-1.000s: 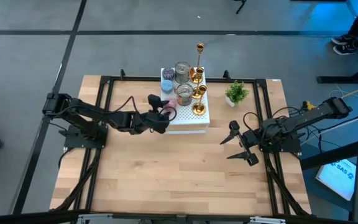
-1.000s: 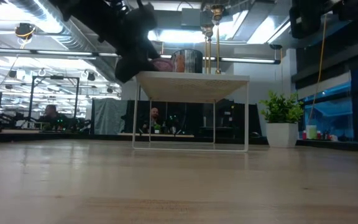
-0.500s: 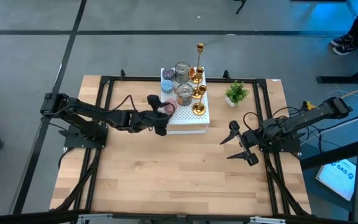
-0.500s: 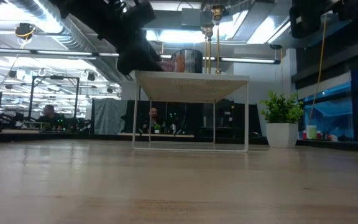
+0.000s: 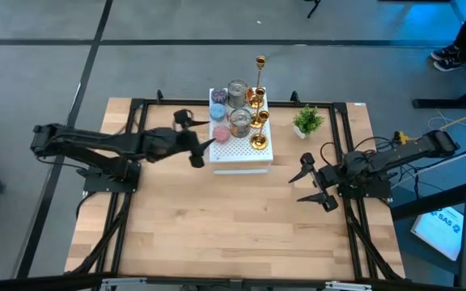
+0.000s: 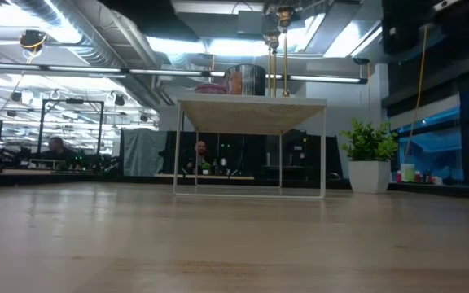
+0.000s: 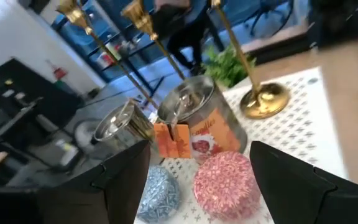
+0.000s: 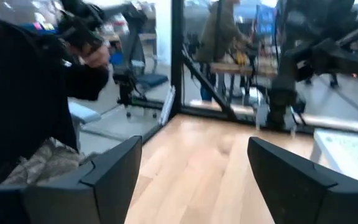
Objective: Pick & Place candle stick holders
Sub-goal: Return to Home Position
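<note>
Several candle stick holders stand on the white perforated box [image 5: 241,153]. There is a pink round one [image 5: 219,135] at its left edge, a blue one [image 5: 218,99], two silvery cups [image 5: 239,121] and gold holders [image 5: 259,120], one of them tall and thin [image 5: 260,61]. My left gripper [image 5: 203,136] is open and empty just left of the box. In its wrist view the pink holder [image 7: 224,180] and the blue holder [image 7: 157,193] sit between its fingers, farther off. My right gripper [image 5: 307,181] is open and empty over the table's right part.
A small green potted plant [image 5: 307,121] stands right of the box, and it also shows in the low view [image 6: 369,159]. In the low view the box [image 6: 251,103] stands raised on thin legs. Bare wooden table [image 5: 233,218] lies in front of the box.
My left gripper has risen away from the pink round holder on the box's left edge. It has also turned and is still near the box's left edge. The pink holder still stands on the box. My right gripper has kept still.
</note>
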`<state>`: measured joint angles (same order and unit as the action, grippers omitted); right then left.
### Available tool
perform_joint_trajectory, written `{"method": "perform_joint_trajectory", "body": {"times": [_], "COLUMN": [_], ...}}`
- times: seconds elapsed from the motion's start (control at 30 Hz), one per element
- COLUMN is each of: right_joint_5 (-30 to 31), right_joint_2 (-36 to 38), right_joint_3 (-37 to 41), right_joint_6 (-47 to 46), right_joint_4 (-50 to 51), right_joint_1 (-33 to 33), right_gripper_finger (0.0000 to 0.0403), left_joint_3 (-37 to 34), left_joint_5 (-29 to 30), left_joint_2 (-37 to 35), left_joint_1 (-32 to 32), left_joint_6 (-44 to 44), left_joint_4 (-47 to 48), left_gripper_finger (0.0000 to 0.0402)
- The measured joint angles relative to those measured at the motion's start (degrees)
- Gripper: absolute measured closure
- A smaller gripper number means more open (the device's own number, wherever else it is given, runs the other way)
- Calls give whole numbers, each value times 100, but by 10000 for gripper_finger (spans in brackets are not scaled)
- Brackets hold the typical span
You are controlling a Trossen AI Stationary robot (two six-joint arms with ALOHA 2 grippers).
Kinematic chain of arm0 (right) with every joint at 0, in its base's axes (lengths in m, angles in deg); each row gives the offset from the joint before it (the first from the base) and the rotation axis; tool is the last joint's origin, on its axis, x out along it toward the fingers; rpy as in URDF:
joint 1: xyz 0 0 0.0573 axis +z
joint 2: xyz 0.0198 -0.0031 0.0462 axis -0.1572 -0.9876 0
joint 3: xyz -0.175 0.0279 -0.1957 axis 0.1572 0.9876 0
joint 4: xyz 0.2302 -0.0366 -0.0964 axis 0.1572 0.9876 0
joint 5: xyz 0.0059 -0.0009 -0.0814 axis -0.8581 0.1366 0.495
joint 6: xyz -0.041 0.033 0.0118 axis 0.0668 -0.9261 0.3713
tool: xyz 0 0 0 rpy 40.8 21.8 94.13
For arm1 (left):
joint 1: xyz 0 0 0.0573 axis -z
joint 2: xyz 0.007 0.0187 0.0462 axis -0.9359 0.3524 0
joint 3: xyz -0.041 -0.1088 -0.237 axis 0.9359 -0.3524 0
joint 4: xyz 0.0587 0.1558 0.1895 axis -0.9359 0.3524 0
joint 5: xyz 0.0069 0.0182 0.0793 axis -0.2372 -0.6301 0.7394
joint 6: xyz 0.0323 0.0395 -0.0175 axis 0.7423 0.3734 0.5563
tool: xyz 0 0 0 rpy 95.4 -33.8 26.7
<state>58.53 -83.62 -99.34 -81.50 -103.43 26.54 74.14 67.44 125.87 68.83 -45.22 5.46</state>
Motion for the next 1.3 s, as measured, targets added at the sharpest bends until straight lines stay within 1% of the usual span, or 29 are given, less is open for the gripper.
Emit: {"method": "perform_joint_trajectory", "body": {"times": [0.1, 0.23, 0.33, 0.47, 0.67, 0.73, 0.83, 0.97, 1.03, 1.07, 1.1, 1.17, 1.23, 1.27, 1.3], "right_joint_5": [-245, -236, -199, -202, -166, 93, 868, 1837, 2173, 2298, 2413, 2571, 2740, 2765, 2777], "right_joint_2": [293, 598, 698, 750, 768, 769, 766, 766, 766, 766, 766, 766, 766, 766, 766], "right_joint_3": [302, 708, 1035, 1478, 1474, 1474, 1474, 1474, 1473, 1472, 1472, 1472, 1472, 1472, 1472], "right_joint_6": [148, 334, 379, 661, 767, 784, 782, 830, 888, 914, 916, 937, 1084, 1166, 1229], "right_joint_4": [-364, -672, -1135, -1670, -1403, -1249, -1036, -1005, -996, -984, -979, -976, -981, -977, -976], "right_joint_1": [-102, -240, -376, -603, -926, -1007, -1086, -1119, -1117, -1118, -1116, -1116, -1117, -1116, -1116], "right_gripper_finger": [105, 105, 105, 105, 105, 106, 106, 106, 106, 106, 106, 106, 106, 106, 106], "left_joint_3": [0, -3, -241, -742, -1520, -1710, -1958, -2393, -2592, -2666, -2715, -2755, -2807, -2810, -2804], "left_joint_5": [-266, -828, -1192, -1272, -1349, -1405, -1564, -1500, -1297, -996, -565, 328, 1079, 1343, 1474], "left_joint_2": [-577, -1315, -1904, -2745, -4263, -4741, -5392, -6093, -6194, -6193, -6191, -6065, -6034, -6028, -6040], "left_joint_1": [0, 0, 0, -24, -187, -235, -264, -264, -264, -262, -264, -264, -264, -264, -266], "left_joint_6": [-183, -497, -538, -440, -483, -580, -701, -1016, -1112, -1136, -1071, -1008, -1406, -1694, -1827], "left_joint_4": [452, 1135, 1202, 1216, 1307, 1342, 1198, 1248, 1212, 1262, 1351, 1180, 1310, 1306, 1276], "left_gripper_finger": [127, 127, 127, 127, 127, 127, 127, 127, 127, 127, 127, 127, 127, 127, 127]}}
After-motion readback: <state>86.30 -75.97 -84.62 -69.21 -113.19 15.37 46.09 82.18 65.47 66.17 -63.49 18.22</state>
